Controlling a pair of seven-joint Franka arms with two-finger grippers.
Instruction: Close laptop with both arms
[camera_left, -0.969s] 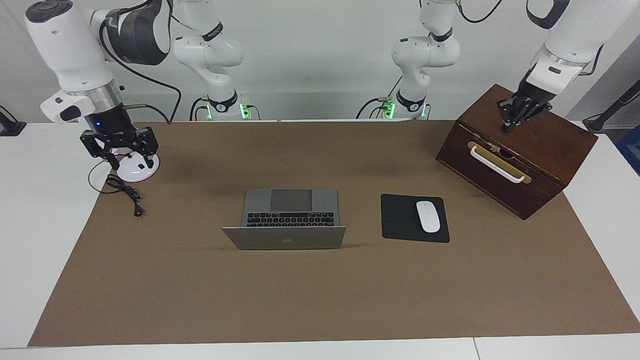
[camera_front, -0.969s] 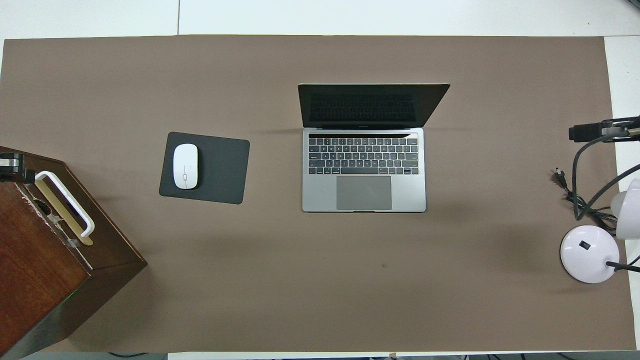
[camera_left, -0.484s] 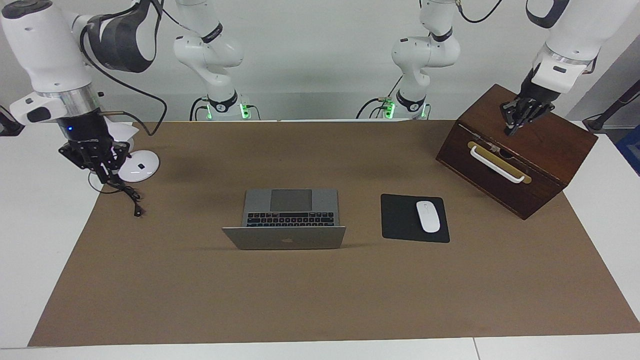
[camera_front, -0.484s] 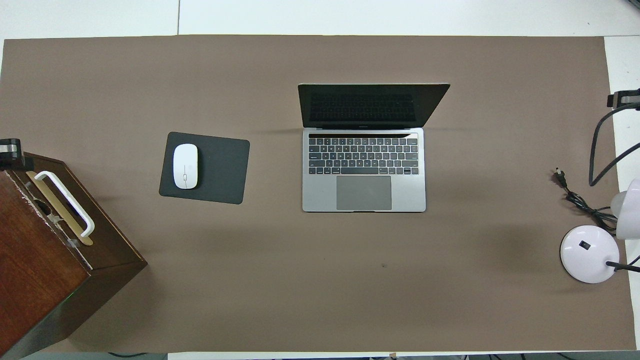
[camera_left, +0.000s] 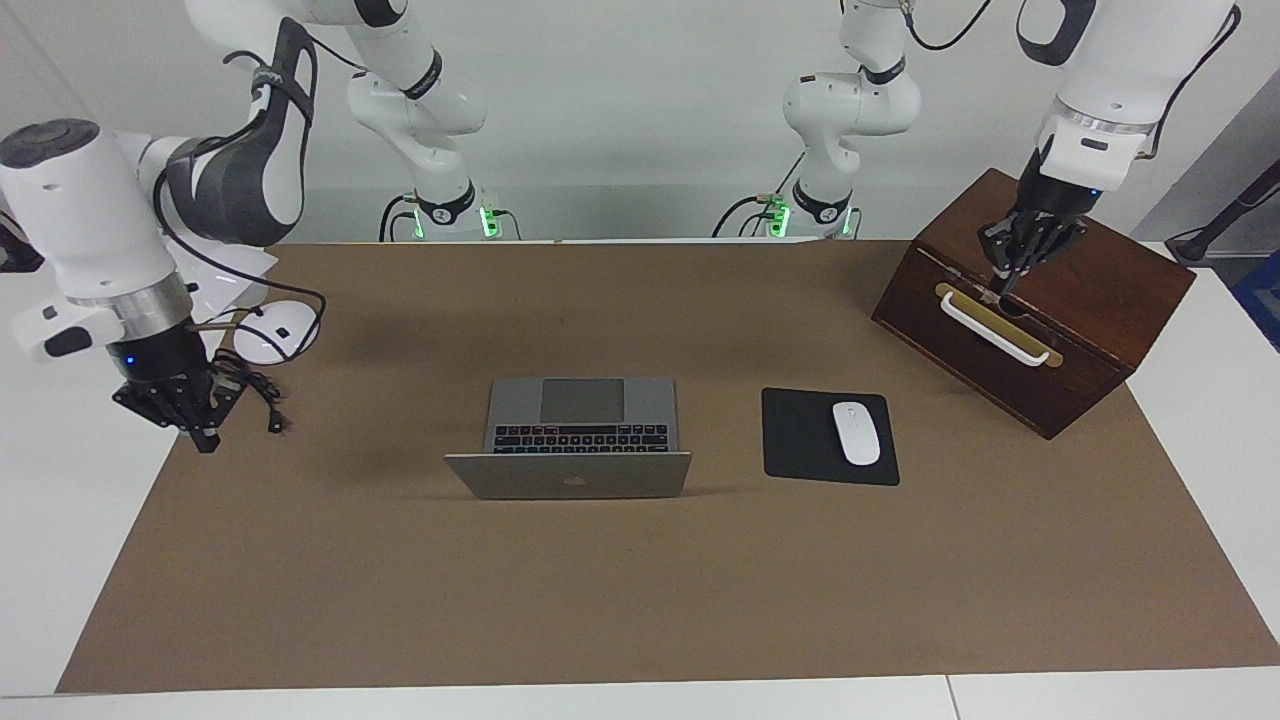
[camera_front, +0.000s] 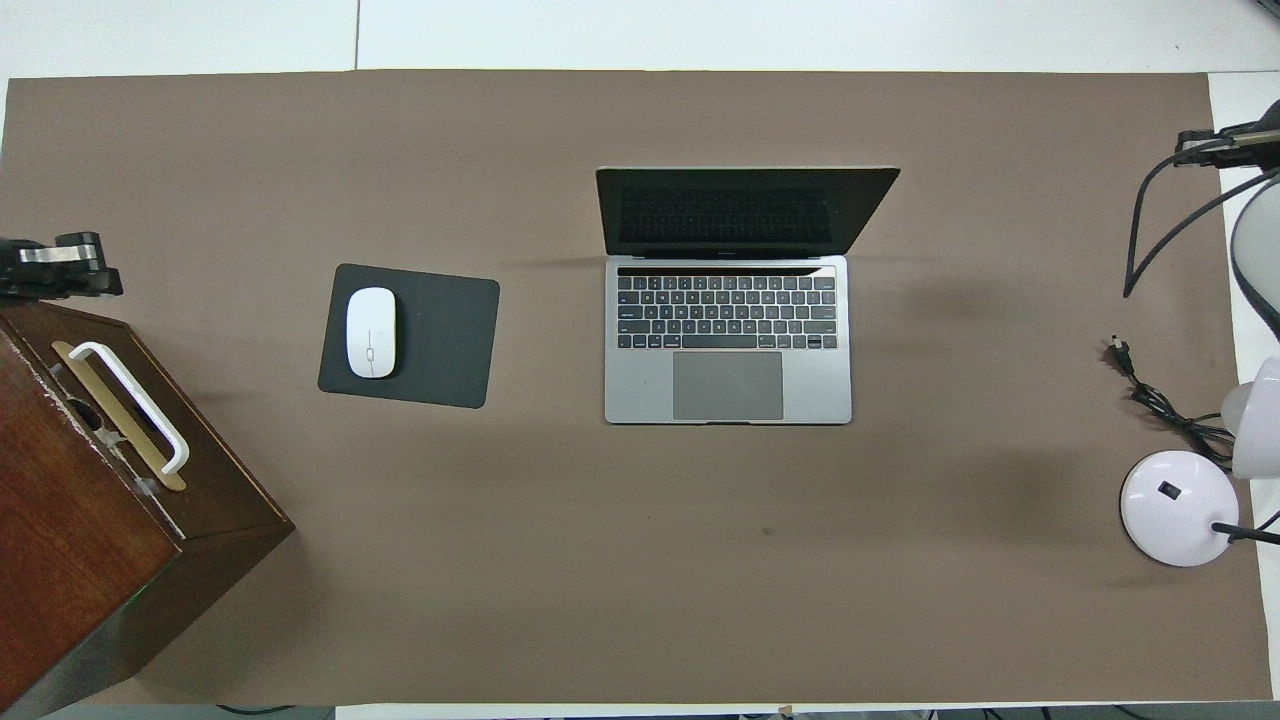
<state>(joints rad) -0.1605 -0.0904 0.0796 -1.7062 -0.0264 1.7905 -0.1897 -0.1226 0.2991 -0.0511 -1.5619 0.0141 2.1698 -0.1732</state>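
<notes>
The silver-grey laptop stands open in the middle of the brown mat, its lid with the dark apple logo upright; the overhead view shows its black keys and grey trackpad. My right gripper hangs well above the mat's edge at the right arm's end, beside the black cable, well apart from the laptop; only its edge shows in the overhead view. My left gripper is over the wooden box's front top edge, above the white handle, and shows in the overhead view too.
A black mouse pad with a white mouse lies beside the laptop toward the left arm's end. A dark wooden box with a white handle stands there. A white lamp base and black cable lie at the right arm's end.
My right gripper has moved away from the robots and lower, to beside the cable. My left gripper has shifted toward the box's front edge. The laptop has not moved.
</notes>
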